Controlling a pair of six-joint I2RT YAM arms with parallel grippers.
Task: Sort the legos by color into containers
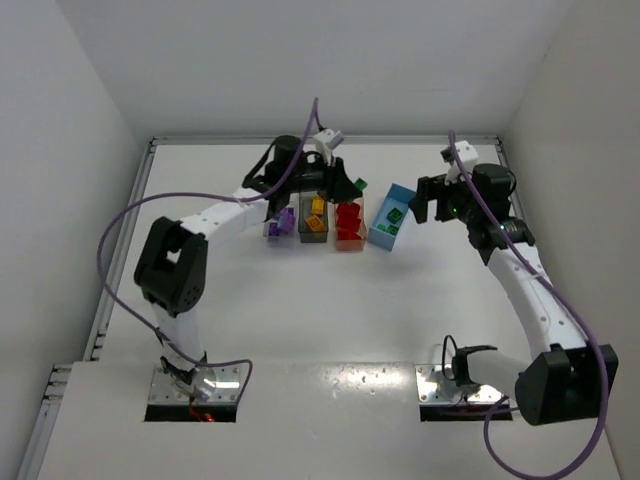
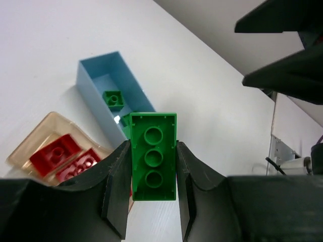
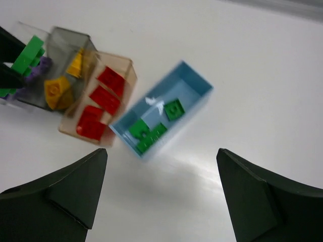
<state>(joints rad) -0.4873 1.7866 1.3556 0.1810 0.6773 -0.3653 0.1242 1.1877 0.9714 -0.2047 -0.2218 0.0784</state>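
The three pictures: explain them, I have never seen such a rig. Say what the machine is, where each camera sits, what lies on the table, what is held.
Two robot arms stand on a table, each ending in a two-finger gripper. The wide picture looks down from above; the other two come from cameras on the wrists. Four bins sit in a row: a clear bin with purple bricks, a smoky grey bin with yellow-orange bricks, a tan bin with red bricks, a light blue bin with green bricks. The left gripper pinches a green brick; the right gripper is open and empty.
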